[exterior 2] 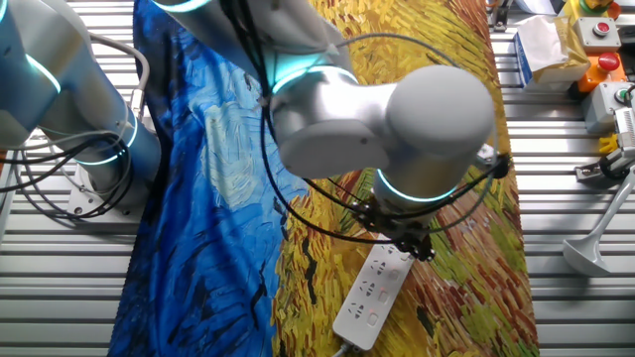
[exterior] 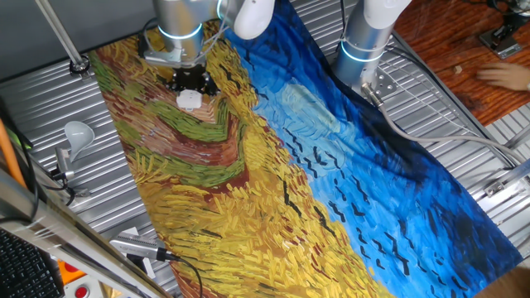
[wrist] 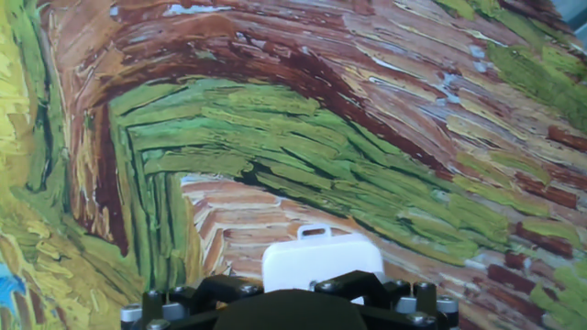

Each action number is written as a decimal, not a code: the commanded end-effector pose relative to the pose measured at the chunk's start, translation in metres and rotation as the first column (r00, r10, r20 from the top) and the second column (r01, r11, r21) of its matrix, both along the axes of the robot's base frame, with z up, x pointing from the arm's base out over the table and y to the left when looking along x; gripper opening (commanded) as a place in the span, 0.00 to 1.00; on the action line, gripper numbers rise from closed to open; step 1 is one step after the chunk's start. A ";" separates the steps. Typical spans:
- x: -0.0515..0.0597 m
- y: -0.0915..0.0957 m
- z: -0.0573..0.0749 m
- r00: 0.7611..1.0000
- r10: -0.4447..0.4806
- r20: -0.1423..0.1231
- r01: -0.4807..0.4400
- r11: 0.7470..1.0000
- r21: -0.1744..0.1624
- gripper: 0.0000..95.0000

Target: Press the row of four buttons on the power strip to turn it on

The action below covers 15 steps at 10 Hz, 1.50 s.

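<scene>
One fixed view: the bench (exterior: pixel 464 124) is ribbed grey metal, draped with a painted cloth (exterior: pixel 273 190) of swirling yellow, green, brown and blue strokes. The tool (exterior: pixel 190 85), black under a silver arm with a glowing ring, hangs low over the cloth near the far edge of the bench. Only a small white end of the strip (exterior: pixel 190 100) shows below it. A rounded white ladle (exterior: pixel 76 132) lies on the bare metal by the left edge.

The other fixed view: the strip (exterior 2: pixel 372 293) is a flat, narrow white plastic bar with rounded corners, lying slantwise on the yellow-brown part of the cloth close to the near edge. Sockets and small pale buttons (exterior 2: pixel 384 288) run along its face; their number is not clear. The tool (exterior 2: pixel 405 236) sits over the strip's far end, its tips hidden by the arm.

Hand view: the tool's black body (wrist: pixel 289 307) fills the lower edge, with the strip's smooth white end (wrist: pixel 321 259) just past it on green and brown strokes. I cannot tell how wide the tool stands
</scene>
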State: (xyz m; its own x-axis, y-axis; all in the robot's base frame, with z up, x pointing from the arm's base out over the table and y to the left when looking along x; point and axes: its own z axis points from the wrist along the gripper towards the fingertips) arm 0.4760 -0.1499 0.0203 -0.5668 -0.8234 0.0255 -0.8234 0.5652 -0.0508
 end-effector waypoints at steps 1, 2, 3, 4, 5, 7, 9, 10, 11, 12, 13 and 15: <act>-0.006 0.001 0.000 1.000 -0.007 -0.001 0.007 1.000 0.007 1.00; -0.009 0.002 -0.002 1.000 -0.011 0.002 0.011 1.000 0.009 1.00; -0.009 0.002 -0.002 1.000 -0.012 0.002 0.012 1.000 0.009 1.00; -0.009 0.002 -0.002 1.000 -0.016 0.004 0.016 1.000 0.007 1.00; -0.009 0.002 -0.003 1.000 -0.020 0.006 0.020 1.000 0.005 1.00; -0.007 0.002 -0.002 1.000 -0.016 0.007 0.016 1.000 0.004 1.00; -0.006 0.003 -0.003 1.000 -0.016 0.008 0.016 1.000 0.005 1.00; -0.006 0.003 -0.003 1.000 -0.016 0.008 0.016 1.000 0.006 1.00; -0.006 0.003 -0.004 1.000 -0.016 0.009 0.016 1.000 0.006 1.00; -0.006 0.004 -0.004 1.000 -0.016 0.009 0.016 1.000 0.006 1.00; -0.005 0.005 -0.006 1.000 -0.020 0.010 0.020 1.000 0.005 1.00; -0.003 0.004 -0.015 1.000 -0.019 0.016 0.019 1.000 0.010 1.00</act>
